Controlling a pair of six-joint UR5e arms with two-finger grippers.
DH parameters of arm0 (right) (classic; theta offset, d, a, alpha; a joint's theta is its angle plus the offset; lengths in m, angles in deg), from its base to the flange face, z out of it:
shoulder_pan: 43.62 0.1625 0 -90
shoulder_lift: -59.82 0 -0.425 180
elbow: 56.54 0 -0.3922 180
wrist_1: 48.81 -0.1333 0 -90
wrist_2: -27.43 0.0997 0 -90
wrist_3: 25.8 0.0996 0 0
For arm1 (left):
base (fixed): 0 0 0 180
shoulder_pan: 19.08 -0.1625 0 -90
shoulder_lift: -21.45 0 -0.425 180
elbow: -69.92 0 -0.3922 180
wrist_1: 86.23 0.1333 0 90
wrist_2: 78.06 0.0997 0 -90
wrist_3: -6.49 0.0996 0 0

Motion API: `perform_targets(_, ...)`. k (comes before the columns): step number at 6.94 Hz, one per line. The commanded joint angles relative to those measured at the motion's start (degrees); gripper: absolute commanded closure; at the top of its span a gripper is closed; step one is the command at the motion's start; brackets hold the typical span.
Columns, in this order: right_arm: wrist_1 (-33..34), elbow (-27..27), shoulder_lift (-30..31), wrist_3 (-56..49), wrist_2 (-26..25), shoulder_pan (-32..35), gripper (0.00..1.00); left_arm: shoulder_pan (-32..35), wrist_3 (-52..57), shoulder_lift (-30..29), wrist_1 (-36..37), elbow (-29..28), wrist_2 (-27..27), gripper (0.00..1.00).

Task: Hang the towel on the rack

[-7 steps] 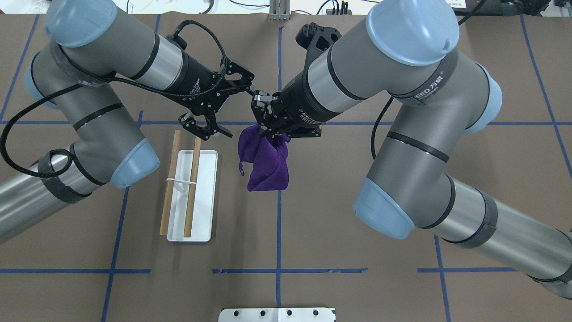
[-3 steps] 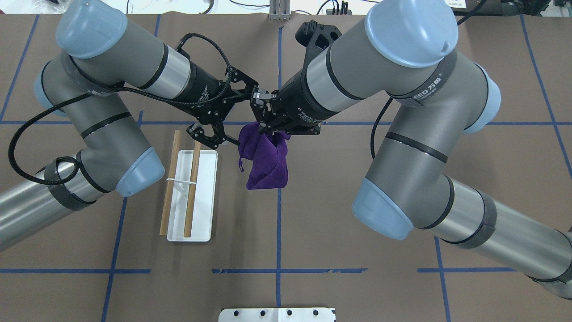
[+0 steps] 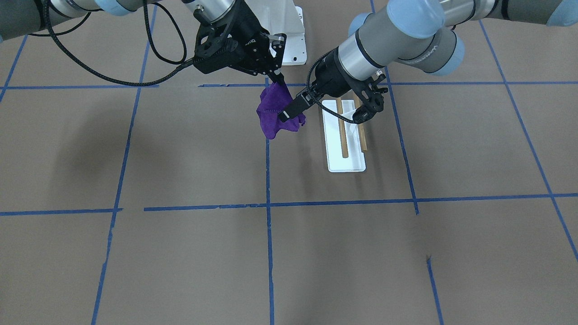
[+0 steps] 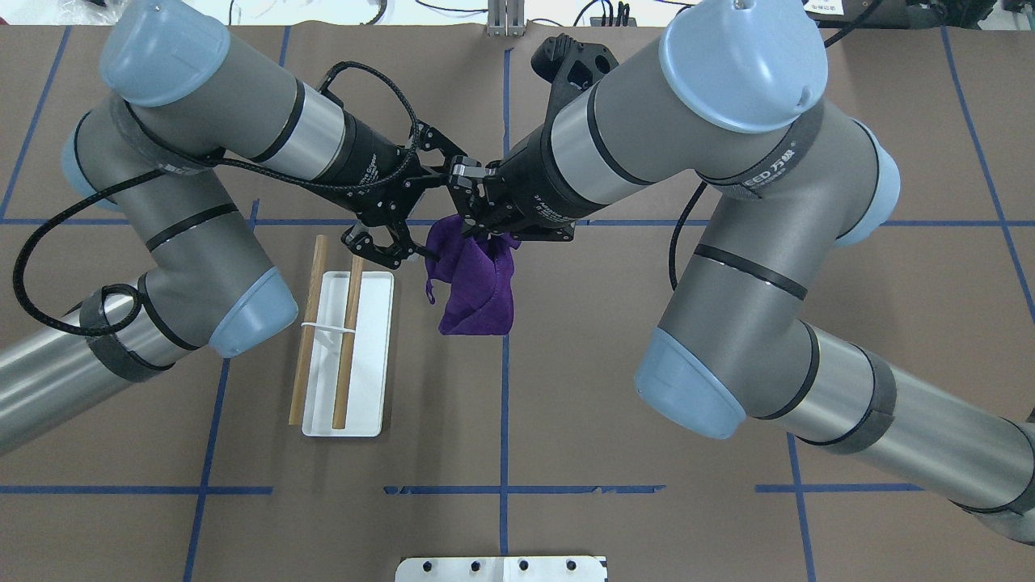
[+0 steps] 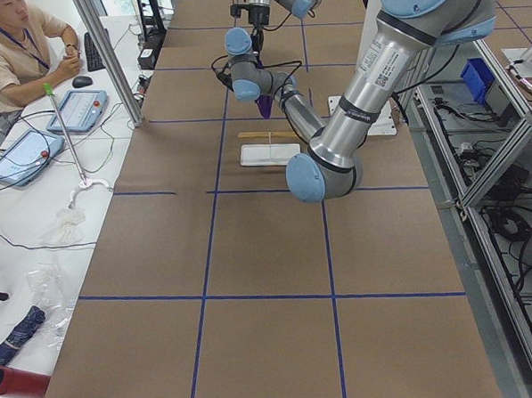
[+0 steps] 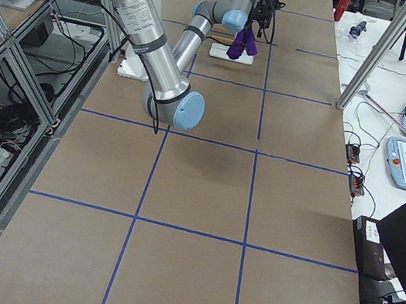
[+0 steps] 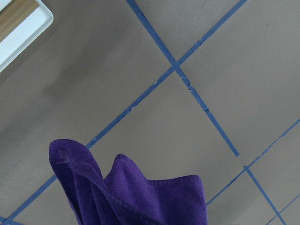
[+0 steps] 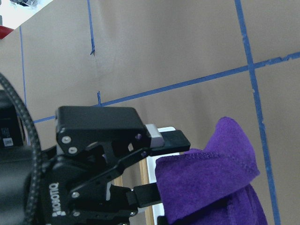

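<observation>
Overhead exterior view gives you the layout. The right pincer (image 4: 479, 229) is clamped on the bunched top of the purple towel (image 4: 473, 283), so the cloth hangs in loose folds above the table (image 4: 614, 404) rather than lying flat. That hold looks meant to leave a side edge free for the other arm.

The left pincer (image 4: 414, 212) has its jaws wide apart and sits just left of the towel's upper part. One jaw is over the far end of the rack (image 4: 372, 356) and the other is up against the cloth. In the right wrist view the towel's edge seems to lie between those jaws without being pinched yet. I judge you are setting up a second grasp, so the towel can be spread and laid over the two wooden rods (image 4: 349, 339).

The rack stands on the table just left of the towel, its rods running near to far with no cloth on them yet. The towel hangs directly below the right pincer. Its lower tip hangs clear of the table.
</observation>
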Motion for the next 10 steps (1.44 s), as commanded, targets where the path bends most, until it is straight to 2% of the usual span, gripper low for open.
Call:
perform_targets(1,-0.1,0.3,0.0,0.2,0.0,0.0,1.00,0.0,0.4,0.2,-0.1,0.1,0.0,1.00)
perform_targets(4,-0.1,0.7,0.5,0.5,0.2,-0.1,1.00,0.1,1.4,0.9,-2.2,0.0,0.0,1.00)
perform_targets(5,-0.1,1.0,0.8,0.6,-0.1,-0.7,0.01,0.1,2.5,0.9,-2.2,0.1,0.1,1.00)
perform_targets(7,-0.1,6.2,6.4,0.3,0.0,-0.5,0.00,0.0,7.1,2.6,-2.2,0.6,1.0,1.00)
perform_targets(8,-0.1,8.4,9.5,-0.1,0.0,0.1,0.00,-0.8,11.2,4.9,-2.1,2.4,9.4,1.00)
perform_targets(10,-0.1,10.2,13.8,-0.2,-0.2,3.1,0.00,-2.3,18.6,11.8,-1.9,8.1,11.5,1.00)
